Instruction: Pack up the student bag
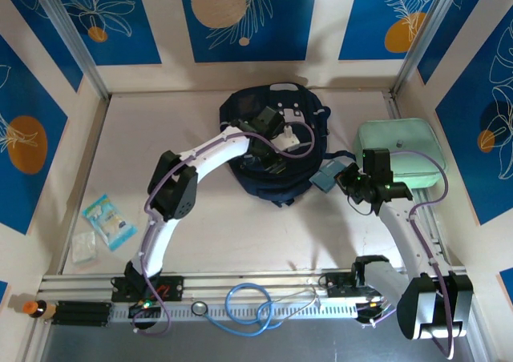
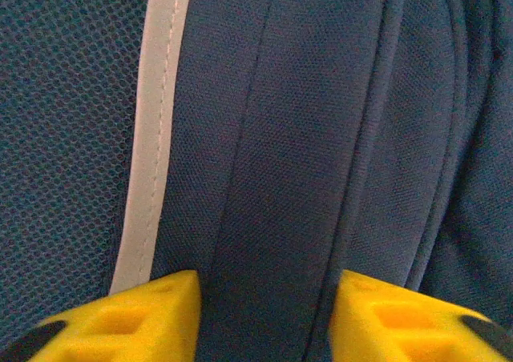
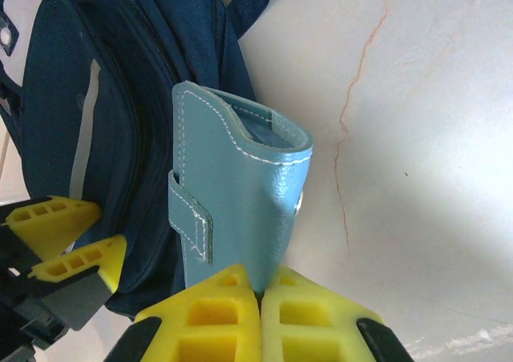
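On a pale bench (image 1: 240, 230), the right hand (image 3: 260, 298) pinches a teal pouch (image 3: 240, 194) beside the student bag (image 1: 240, 110); the left hand (image 2: 264, 318) straddles its fabric, grip unclear.

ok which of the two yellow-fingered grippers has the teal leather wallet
The right gripper, shut on the teal leather wallet beside the dark navy fabric backpack; the left gripper instead has its jaws flanking a ridge of backpack fabric.
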Controlling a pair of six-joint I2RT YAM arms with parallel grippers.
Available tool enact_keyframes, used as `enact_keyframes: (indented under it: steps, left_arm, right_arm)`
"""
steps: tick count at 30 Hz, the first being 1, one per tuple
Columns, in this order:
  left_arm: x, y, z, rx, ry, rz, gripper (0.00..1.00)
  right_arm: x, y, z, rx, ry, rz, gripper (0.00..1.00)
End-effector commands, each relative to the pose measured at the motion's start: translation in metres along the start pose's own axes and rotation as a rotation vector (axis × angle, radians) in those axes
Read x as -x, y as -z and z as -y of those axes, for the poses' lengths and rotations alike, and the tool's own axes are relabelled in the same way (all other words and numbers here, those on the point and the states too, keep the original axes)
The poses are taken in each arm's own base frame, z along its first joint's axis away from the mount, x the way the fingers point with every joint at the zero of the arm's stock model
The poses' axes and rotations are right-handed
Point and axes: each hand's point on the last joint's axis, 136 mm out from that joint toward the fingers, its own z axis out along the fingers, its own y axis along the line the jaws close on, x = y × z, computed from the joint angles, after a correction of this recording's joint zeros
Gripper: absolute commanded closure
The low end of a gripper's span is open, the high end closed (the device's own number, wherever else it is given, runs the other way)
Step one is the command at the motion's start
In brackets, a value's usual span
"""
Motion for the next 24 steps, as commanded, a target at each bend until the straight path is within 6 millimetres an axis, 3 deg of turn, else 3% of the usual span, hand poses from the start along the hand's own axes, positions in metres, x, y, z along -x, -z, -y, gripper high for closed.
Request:
enact_keyframes:
  steps: [1,6,13,19,24]
  left_arm:
    - [0.006,0.009,-0.008,0.042,0.007,0.000,0.64]
    - [0.026,0.037,-0.016,0.042,0.081,0.102,0.82]
    - [0.050,0.081,-0.011,-0.056,0.146,0.268,0.90]
    - [0.062,0.099,-0.016,-0.091,0.201,0.347,0.99]
    - [0.079,0.112,-0.018,-0.095,0.225,0.417,1.00]
  right_arm:
    - [0.004,0.006,-0.013,0.050,-0.004,0.005,0.97]
    - [0.003,0.006,-0.020,0.086,0.015,-0.005,0.97]
    - [-0.011,-0.001,-0.056,0.254,0.096,-0.111,0.97]
    - [-0.033,-0.020,-0.085,0.313,0.134,-0.199,0.97]
    - [-0.023,-0.043,-0.103,0.293,0.073,-0.169,0.97]
